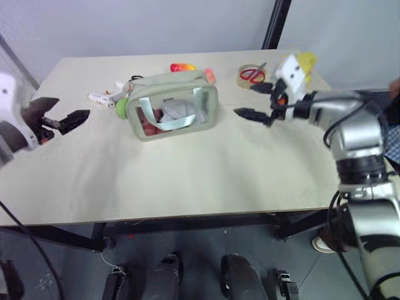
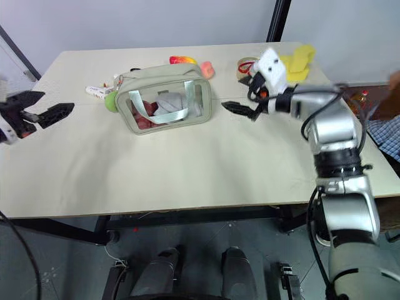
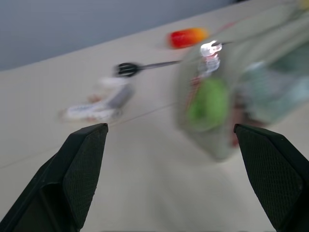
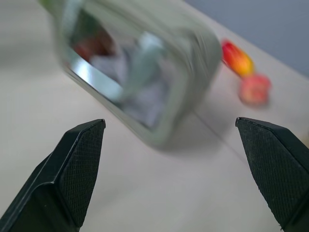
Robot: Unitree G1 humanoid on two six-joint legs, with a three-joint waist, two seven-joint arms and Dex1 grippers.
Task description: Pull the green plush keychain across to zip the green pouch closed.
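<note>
A: Where is the green pouch [image 1: 173,105] sitting right now?

B: It is lying on the table [image 1: 187,181], up toward twelve o'clock from the table's middle. Its long axis is running from nine to three, and the clear window with the strap across it is facing six o'clock.

A: And the green plush keychain [image 1: 121,107]?

B: It is hanging at the pouch's nine o'clock end, touching the fabric there, with a shiny metal clip just above it in the left wrist view.

A: What are the grippers doing?

B: The left gripper [image 1: 61,119] is hovering at nine o'clock of the pouch, apart from it, fingers spread wide and holding nothing. The right gripper [image 1: 257,100] is hovering at three o'clock, near the pouch's other end, also spread wide and empty.

A: Is any writing showing?

B: I am seeing no lettering I can read on the pouch; the small items behind it are too blurred to tell.
</note>
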